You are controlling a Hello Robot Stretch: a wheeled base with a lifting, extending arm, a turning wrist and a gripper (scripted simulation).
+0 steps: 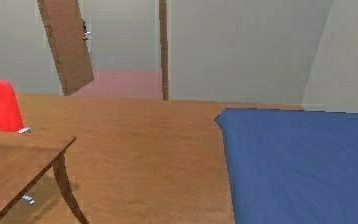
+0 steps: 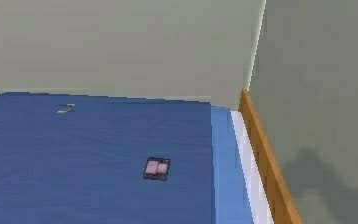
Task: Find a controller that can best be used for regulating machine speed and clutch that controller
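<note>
A small dark flat rectangular object with a pinkish face lies on the blue bed cover, toward the arm side view's lower middle. A tiny grey object lies farther up the cover near the wall. I cannot tell from their shape what either one is. The same blue bed fills the forward view's right.
An open wooden door and doorway stand at the forward view's upper left. A wooden table with a red chair behind it sits at its left. Wooden floor runs between table and bed. A wooden bed board edges the mattress.
</note>
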